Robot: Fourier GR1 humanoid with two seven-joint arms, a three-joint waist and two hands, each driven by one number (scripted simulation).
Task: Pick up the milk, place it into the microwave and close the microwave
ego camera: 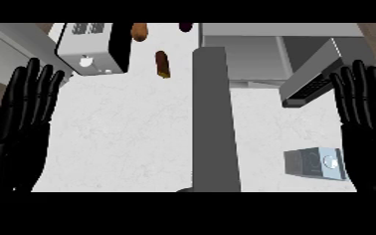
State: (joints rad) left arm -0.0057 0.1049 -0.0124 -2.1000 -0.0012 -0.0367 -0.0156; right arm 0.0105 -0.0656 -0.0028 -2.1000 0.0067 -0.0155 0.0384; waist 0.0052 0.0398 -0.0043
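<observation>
Milk [314, 163] lies on its side on the white surface [125, 139] at near right, a grey carton with its round cap toward the right. Its right edge meets the palm edge of the right hand [360, 129] in this view; cannot tell whether they actually touch. Right hand rests at the right edge, fingers straight, slightly spread and pointing away, holding nothing. Left hand [26, 124] rests at the left edge in the same posture, fingers straight and spread, its fingertips close to the toaster in this view. A long dark-grey panel [215, 119] runs down the middle of the view from the near edge to the microwave's left front corner; it looks like the open door, but this is not certain. Farther back at right, the microwave [249, 32] shows its cavity open, with a slanted grey side bearing a black strip [312, 87] at its right. At far left stands a grey toaster [88, 47]. Between toaster and microwave lie a brown item [161, 63], another brown item [140, 31] behind it, and a dark item [186, 27] at the far edge.
</observation>
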